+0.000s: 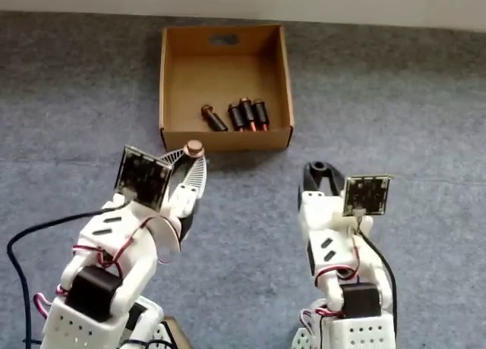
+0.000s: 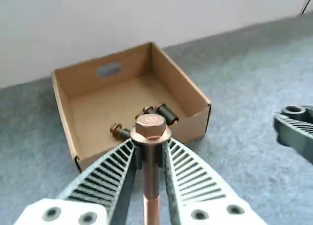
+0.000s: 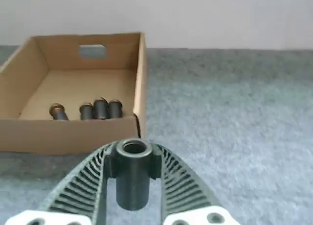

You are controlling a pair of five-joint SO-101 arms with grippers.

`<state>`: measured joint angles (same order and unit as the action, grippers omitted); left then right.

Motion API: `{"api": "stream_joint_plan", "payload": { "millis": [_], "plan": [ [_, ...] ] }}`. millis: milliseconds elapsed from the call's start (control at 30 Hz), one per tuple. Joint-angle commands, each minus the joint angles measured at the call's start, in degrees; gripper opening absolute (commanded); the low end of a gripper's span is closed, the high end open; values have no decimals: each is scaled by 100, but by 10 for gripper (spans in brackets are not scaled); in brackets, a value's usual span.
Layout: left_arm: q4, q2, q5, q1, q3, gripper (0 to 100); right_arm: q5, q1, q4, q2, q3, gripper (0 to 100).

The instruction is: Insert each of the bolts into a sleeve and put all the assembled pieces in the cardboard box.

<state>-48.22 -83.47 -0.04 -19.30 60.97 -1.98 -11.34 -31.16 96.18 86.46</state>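
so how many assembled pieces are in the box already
4 assembled pieces, all in the cardboard box near its front wall: one lies angled by itself, three lie side by side next to it. None looks hidden.

The light was bright and soft, and it fell evenly over the grey counter [image 1: 425,99]. Shadows were pale. A thin dark strip lay on the counter along the near wall of the cardboard box [image 1: 228,140]. Inside the box, the corners were a bit darker. The bolt [image 2: 151,127] head shone a little.
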Motion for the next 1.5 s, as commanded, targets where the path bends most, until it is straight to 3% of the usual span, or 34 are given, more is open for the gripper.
{"api": "stream_joint_plan", "payload": {
  "millis": [0,200,400,600,800,967,1467],
  "plan": [
    [457,-110,264,-207,-549,8,-35,-541,1033,-286,-207,5],
    [1160,382,747,-215,-1103,8,-35,-884,1640,-409,-207,5],
    [1257,1297,782,-224,-1499,8,-35,-866,1640,-409,-207,5],
    [1354,2070,782,-1059,-2158,8,-35,-857,1631,-409,-180,5],
    [2505,3178,756,-1429,-2290,8,695,-848,1622,-409,-136,5],
    [3253,3723,738,-1516,-2273,8,686,-848,1622,-409,-136,5],
    [3314,4303,756,-1534,-2273,8,695,-848,1622,-409,-127,5]
  ]
}}
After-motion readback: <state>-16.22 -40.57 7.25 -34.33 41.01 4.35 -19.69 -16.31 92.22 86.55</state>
